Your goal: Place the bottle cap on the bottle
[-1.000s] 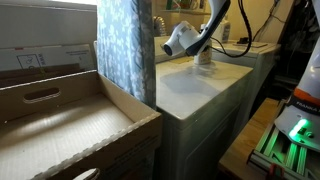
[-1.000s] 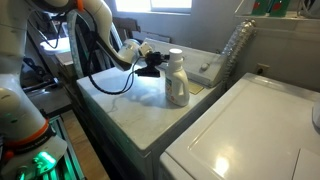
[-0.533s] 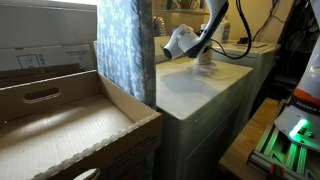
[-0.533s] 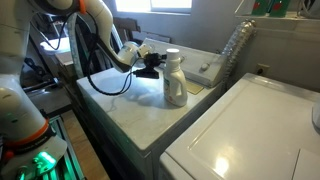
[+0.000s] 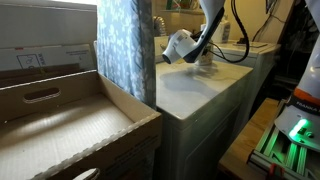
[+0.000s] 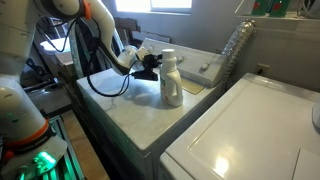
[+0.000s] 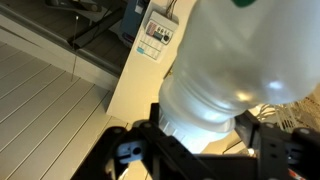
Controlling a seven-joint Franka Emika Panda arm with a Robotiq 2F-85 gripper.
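The bottle (image 6: 172, 85) stands upright on the pale countertop (image 6: 120, 110); it is white, with a yellowish label on its front. My gripper (image 6: 155, 63) reaches in level from the side, its jaws closed around the bottle's narrow upper part. In the wrist view the bottle (image 7: 230, 50) fills the upper right of the frame, and the gripper (image 7: 200, 125) clamps a ridged white band with a black finger on each side. I cannot tell whether that band and the white top are the bottle cap or the bare neck. From the opposite side, the bottle (image 5: 205, 62) is mostly hidden behind the gripper (image 5: 198, 57).
A white appliance lid (image 6: 250, 130) lies beside the countertop. A ribbed flexible vent hose leans at the back and a shallow tray (image 6: 205, 72) sits behind the bottle. An open cardboard box (image 5: 60, 120) and a patterned curtain (image 5: 125, 45) stand near the counter's far end.
Bottle and gripper have slid together a short way along the countertop, toward the arm's base. The jaws have kept the same width.
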